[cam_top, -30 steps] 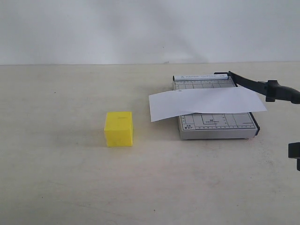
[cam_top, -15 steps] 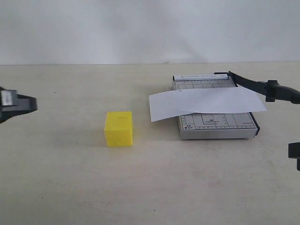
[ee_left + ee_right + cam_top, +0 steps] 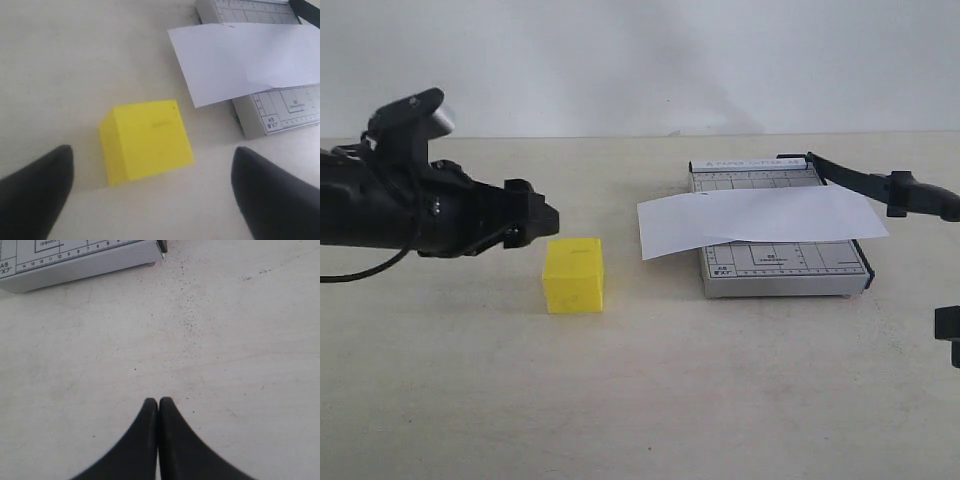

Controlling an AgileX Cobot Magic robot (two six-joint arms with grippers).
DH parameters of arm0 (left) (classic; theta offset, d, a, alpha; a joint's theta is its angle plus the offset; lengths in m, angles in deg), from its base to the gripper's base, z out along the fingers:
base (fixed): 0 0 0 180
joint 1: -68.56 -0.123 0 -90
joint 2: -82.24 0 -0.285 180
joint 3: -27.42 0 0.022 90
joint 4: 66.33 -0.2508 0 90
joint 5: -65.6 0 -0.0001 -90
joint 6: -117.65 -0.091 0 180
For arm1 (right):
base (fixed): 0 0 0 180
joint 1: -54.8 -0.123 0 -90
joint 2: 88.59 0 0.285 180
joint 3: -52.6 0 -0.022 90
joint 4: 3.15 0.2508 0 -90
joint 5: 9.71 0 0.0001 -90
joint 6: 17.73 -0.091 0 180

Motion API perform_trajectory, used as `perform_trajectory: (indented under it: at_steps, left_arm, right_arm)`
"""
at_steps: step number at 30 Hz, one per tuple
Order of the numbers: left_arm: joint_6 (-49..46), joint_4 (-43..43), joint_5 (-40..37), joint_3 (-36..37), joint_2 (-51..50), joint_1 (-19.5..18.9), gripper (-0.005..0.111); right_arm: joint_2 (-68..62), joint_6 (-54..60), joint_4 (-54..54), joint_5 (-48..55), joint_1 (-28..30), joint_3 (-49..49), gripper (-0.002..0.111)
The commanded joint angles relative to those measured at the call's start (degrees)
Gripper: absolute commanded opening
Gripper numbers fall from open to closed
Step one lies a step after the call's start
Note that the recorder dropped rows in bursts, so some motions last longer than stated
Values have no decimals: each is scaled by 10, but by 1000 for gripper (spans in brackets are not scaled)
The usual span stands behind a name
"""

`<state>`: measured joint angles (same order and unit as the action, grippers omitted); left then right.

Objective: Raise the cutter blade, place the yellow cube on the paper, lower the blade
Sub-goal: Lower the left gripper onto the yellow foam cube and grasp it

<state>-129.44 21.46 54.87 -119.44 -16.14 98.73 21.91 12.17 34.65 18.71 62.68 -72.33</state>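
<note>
The yellow cube (image 3: pixel 573 275) (image 3: pixel 147 140) stands on the table, left of the cutter board (image 3: pixel 790 272). The white paper (image 3: pixel 760 220) (image 3: pixel 245 55) lies across the board, overhanging on both sides. The cutter blade (image 3: pixel 875 185) is raised, slanting up to the right from its hinge at the board's far corner. My left gripper (image 3: pixel 542 218) (image 3: pixel 152 151) is open, just left of and above the cube, its two fingertips apart on either side and nothing between them. My right gripper (image 3: pixel 159 401) is shut and empty over bare table near the board's corner (image 3: pixel 75 265); only a black piece of it (image 3: pixel 948 335) shows at the right edge.
The left arm (image 3: pixel 400 205) stretches in from the left edge above the table. Pale tabletop (image 3: pixel 640 400) runs in front of the cube and the board, with a white wall behind.
My left arm has come in from the left edge and now reaches to just beside the cube. Cube, paper, blade and right gripper have not moved.
</note>
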Motion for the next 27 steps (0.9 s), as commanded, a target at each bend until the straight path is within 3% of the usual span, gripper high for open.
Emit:
perform_trajectory:
  at_steps: [1, 7, 17, 23, 27]
  left_arm:
    - [-3, 93, -9, -22, -54, 4, 90]
    - [-3, 93, -70, -79, -117, 4, 90]
    - [-3, 36, -49, -113, -156, 4, 90]
    - [-3, -5, 23, -116, -154, 45, 87]
    - [-3, -20, 112, -121, -154, 86, 87]
  right_arm:
    - [4, 7, 0, -2, 1, -3, 0]
    - [4, 7, 0, -1, 1, -3, 0]
    - [4, 7, 7, 5, 1, -3, 0]
    - [4, 7, 10, 5, 1, -3, 0]
    - [4, 7, 12, 5, 1, -3, 0]
